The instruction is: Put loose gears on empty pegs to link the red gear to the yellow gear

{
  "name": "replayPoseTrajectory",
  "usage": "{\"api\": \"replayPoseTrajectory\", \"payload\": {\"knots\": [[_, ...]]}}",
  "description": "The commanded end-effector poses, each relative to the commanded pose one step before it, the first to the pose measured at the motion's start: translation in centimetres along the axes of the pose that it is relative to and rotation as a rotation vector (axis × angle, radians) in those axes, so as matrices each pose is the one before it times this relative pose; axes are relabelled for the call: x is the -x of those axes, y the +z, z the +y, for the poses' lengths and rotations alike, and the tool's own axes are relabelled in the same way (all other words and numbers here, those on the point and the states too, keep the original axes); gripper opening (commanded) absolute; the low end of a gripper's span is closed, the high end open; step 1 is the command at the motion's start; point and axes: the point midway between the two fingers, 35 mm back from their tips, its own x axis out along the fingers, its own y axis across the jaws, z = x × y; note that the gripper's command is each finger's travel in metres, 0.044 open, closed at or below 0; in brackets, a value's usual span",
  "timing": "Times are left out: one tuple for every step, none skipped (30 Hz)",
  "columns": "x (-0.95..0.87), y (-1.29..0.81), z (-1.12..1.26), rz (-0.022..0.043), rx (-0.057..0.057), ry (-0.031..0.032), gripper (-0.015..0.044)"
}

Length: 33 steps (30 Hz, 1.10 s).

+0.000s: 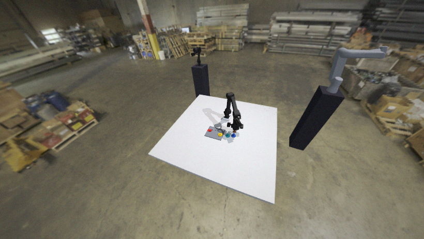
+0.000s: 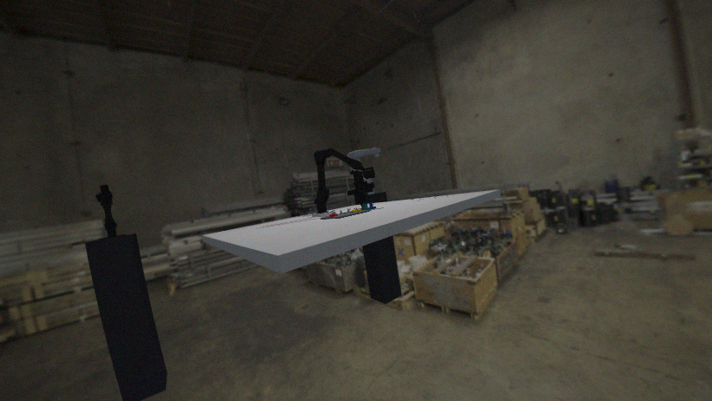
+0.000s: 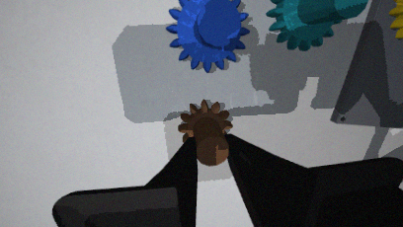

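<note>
My gripper [image 3: 209,141] is shut on the handle of the small brown gear [image 3: 206,125] [image 1: 234,131], which stands upright at the table. The larger blue gear [image 3: 219,25] [image 1: 233,135] stands just beyond it, and the teal gear [image 3: 303,35] [image 1: 227,135] stands between the blue gear and the board. The grey board [image 1: 212,136] [image 3: 356,111] carries the red gear [image 1: 209,130] [image 2: 332,214] at its far left and the yellow gear [image 1: 220,134] [image 3: 399,20] at its right. The pegs between them are too small and shadowed to tell apart.
The white table [image 1: 216,166] [image 2: 299,239] bears the arm's base behind the board. The blue and teal gears stand close to the gripper. Two dark pillars [image 1: 201,79] [image 1: 314,118] with other arms stand beyond the table edges.
</note>
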Motion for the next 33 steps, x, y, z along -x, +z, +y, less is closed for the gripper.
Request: {"api": "replayPoseTrajectory", "payload": {"knots": [[0.291, 0.104, 0.076, -0.00095, -0.0035, 0.00244, 0.0000], [0.202, 0.055, 0.020, -0.00005, 0.0000, 0.00001, 0.0000], [0.202, 0.054, 0.019, -0.00005, 0.0000, 0.00001, 0.0000], [0.203, 0.052, 0.019, -0.00005, 0.0000, 0.00001, 0.0000], [0.204, 0.051, 0.018, -0.00004, 0.0000, 0.00001, 0.0000], [0.204, 0.049, 0.017, -0.00004, 0.0000, 0.00001, 0.0000], [0.205, 0.048, 0.016, -0.00004, 0.0000, 0.00001, 0.0000], [0.205, 0.046, 0.015, -0.00004, 0.0000, 0.00001, 0.0000], [0.206, 0.045, 0.015, -0.00004, 0.0000, 0.00001, 0.0000], [0.207, 0.043, 0.014, -0.00004, 0.0000, 0.00001, 0.0000], [0.207, 0.041, 0.013, -0.00004, 0.0000, 0.00001, 0.0000], [0.208, 0.040, 0.012, -0.00004, 0.0000, 0.00001, 0.0000], [0.208, 0.038, 0.011, -0.00003, 0.0000, 0.00001, 0.0000], [0.209, 0.037, 0.011, -0.00003, 0.0000, 0.00000, 0.0000], [0.209, 0.035, 0.010, -0.00003, 0.0000, 0.00000, 0.0000], [0.210, 0.033, 0.009, -0.00003, 0.0000, 0.00000, 0.0000], [0.210, 0.032, 0.008, -0.00003, 0.0000, 0.00000, 0.0000], [0.210, 0.030, 0.007, -0.00003, 0.0000, 0.00000, 0.0000], [0.211, 0.029, 0.007, -0.00003, 0.0000, 0.00000, 0.0000], [0.211, 0.027, 0.006, -0.00002, 0.0000, 0.00000, 0.0000], [0.212, 0.025, 0.005, -0.00002, 0.0000, 0.00000, 0.0000], [0.212, 0.024, 0.004, -0.00002, 0.0000, 0.00000, 0.0000], [0.212, 0.022, 0.003, -0.00002, 0.0000, 0.00000, 0.0000], [0.213, 0.020, 0.003, -0.00002, 0.0000, 0.00000, 0.0000], [0.213, 0.019, 0.002, -0.00002, 0.0000, 0.00000, 0.0000], [0.213, 0.017, 0.001, -0.00002, 0.0000, 0.00000, 0.0000], [0.214, 0.016, 0.000, -0.00002, 0.0000, 0.00000, 0.0000], [0.214, 0.014, -0.001, -0.00001, 0.0000, 0.00000, 0.0000], [0.214, 0.012, -0.002, -0.00001, 0.0000, 0.00000, 0.0000], [0.214, 0.011, -0.002, -0.00001, 0.0000, -0.00001, 0.0000], [0.215, 0.009, -0.003, -0.00001, 0.0000, -0.00001, 0.0000], [0.215, 0.007, -0.004, -0.00001, 0.0000, -0.00001, 0.0000], [0.215, 0.006, -0.005, -0.00001, 0.0000, -0.00001, 0.0000]]}}
